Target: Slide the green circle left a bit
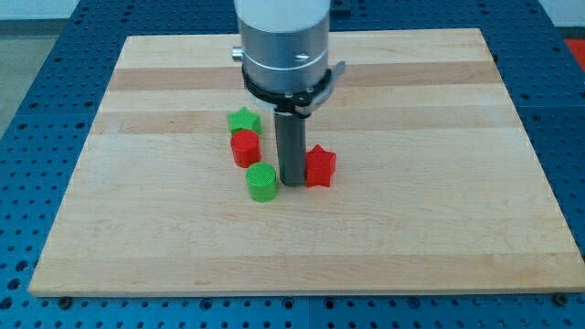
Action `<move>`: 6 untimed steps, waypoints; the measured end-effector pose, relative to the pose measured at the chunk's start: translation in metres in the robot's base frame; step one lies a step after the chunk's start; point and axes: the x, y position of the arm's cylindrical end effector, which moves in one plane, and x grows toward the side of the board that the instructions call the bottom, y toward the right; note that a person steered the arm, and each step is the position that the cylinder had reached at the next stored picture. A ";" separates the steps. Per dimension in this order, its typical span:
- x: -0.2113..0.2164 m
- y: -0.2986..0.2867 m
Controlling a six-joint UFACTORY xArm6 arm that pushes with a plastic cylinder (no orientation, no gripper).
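You are standing your tip [292, 184], a bare rod end effector holding nothing, at three o'clock of the green circle [261, 183], so you should be pushing straight toward nine o'clock, briefly, clear of the red star [320, 166].

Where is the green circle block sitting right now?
The green circle block sits near the wooden board's centre, just below the red cylinder block, with my tip close on the view's right.
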 end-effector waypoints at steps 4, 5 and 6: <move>-0.001 -0.016; -0.001 -0.016; 0.024 -0.004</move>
